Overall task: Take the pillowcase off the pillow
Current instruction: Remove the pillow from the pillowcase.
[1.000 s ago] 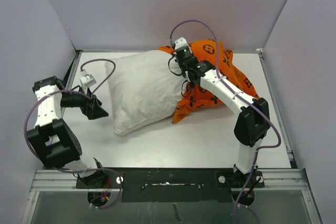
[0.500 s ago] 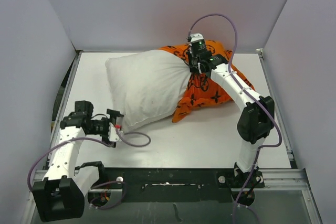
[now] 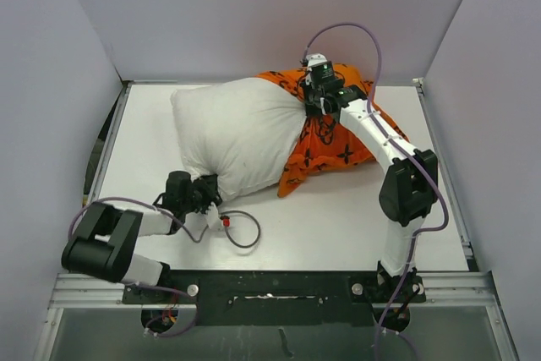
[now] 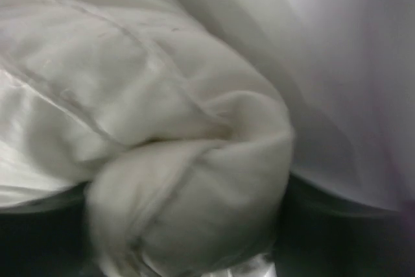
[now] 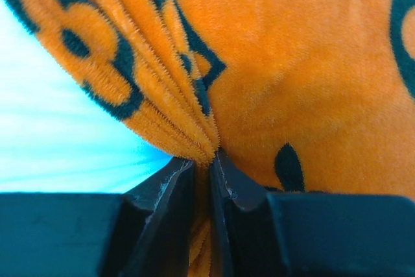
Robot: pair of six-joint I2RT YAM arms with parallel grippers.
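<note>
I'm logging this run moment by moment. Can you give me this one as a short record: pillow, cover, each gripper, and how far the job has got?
pillow: white, lying on the table, mostly bare
pillowcase: orange, bunched over the pillow's far-right end
right gripper: shut on a pinched fold of the pillowcase
left gripper: at the pillow's near-left corner; closing on it
progress: cover partly off, one end of the pillow covered

White pillow (image 3: 237, 137) on worktop (image 3: 338, 217), right end sheathed in bunched orange pillowcase (image 3: 338, 151); right end effector (image 3: 318, 101) at the gathered cloth, left end effector (image 3: 207, 192) against pillow's near-left corner.
</note>
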